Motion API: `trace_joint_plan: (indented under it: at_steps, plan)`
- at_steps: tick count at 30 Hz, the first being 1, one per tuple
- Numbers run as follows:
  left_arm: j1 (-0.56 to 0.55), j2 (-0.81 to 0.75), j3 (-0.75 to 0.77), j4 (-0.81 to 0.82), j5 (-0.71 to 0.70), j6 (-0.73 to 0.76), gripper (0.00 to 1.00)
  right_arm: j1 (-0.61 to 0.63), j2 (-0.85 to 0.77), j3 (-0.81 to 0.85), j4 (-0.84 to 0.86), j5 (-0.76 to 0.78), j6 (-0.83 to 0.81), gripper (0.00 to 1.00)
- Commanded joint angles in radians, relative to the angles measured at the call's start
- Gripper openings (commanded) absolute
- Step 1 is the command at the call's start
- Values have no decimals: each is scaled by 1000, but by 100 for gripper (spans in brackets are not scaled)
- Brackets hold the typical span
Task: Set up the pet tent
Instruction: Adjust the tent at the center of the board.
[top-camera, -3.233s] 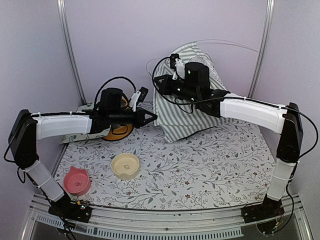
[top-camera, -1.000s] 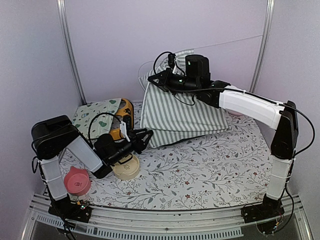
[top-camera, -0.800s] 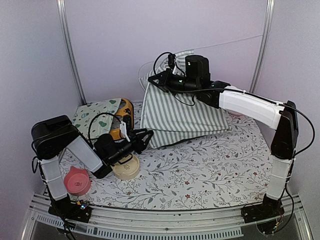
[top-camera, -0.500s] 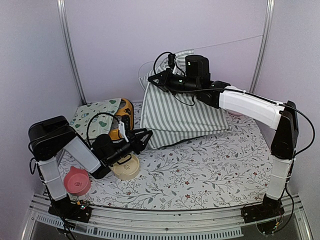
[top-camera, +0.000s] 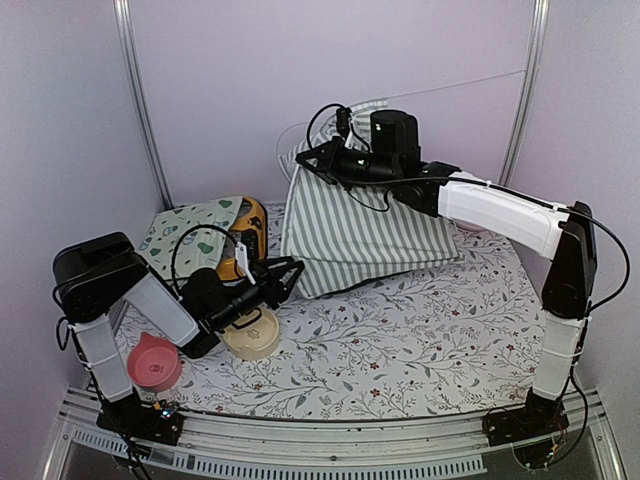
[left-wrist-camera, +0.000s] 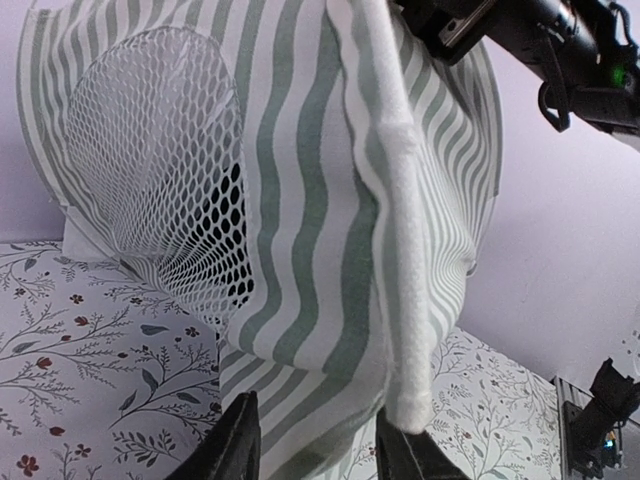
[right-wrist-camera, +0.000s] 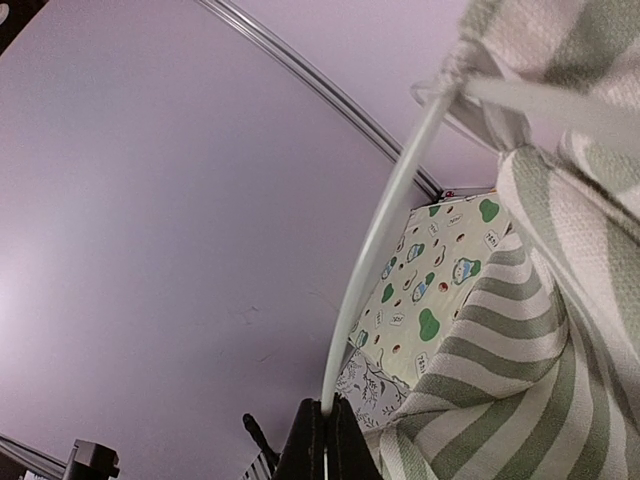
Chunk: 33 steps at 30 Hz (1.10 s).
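**A:** Where the two arms work, what is the setting?

**B:** A bench (top-camera: 420, 340) under white cloth printed with leafy sprigs, with lilac walls behind.

**A:** And the pet tent (top-camera: 350, 235)?

**B:** Grey-green and white stripes with a white net flap (left-wrist-camera: 150, 170), slumped at the far middle. The right end effector (right-wrist-camera: 325, 440) is pinching its thin white pole (right-wrist-camera: 380, 240) up top. The left end effector (top-camera: 286, 274), jaws spread, sits at the tent's near left corner, just beyond a cream bowl (top-camera: 252, 335). A pink bowl (top-camera: 155, 362) lies near left. A patterned mat (top-camera: 190, 225) and an orange object (top-camera: 252, 222) lie far left.
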Motion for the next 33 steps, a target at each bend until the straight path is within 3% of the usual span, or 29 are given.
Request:
trace_joint_plan:
  at_steps: [1, 10, 15, 19, 23, 33]
  plan:
    - [-11, -25, 12, 213, 8, 14, 41, -6, -49, 7, 52, 35, 3, 0]
    - [-9, -38, 48, 187, 10, 24, 40, -6, -48, 4, 46, 34, 4, 0]
    - [-10, -28, 65, 163, 19, 24, 32, -6, -51, 1, 43, 37, 1, 0]
    - [-9, -19, 49, 167, 17, 20, 21, -6, -53, 1, 43, 41, -4, 0]
    - [-12, -27, 22, 166, 11, 24, 0, -8, -57, -2, 33, 56, -15, 0]
    - [-14, -119, -48, 73, -15, 103, 0, -9, -75, 6, -83, 110, -181, 0]
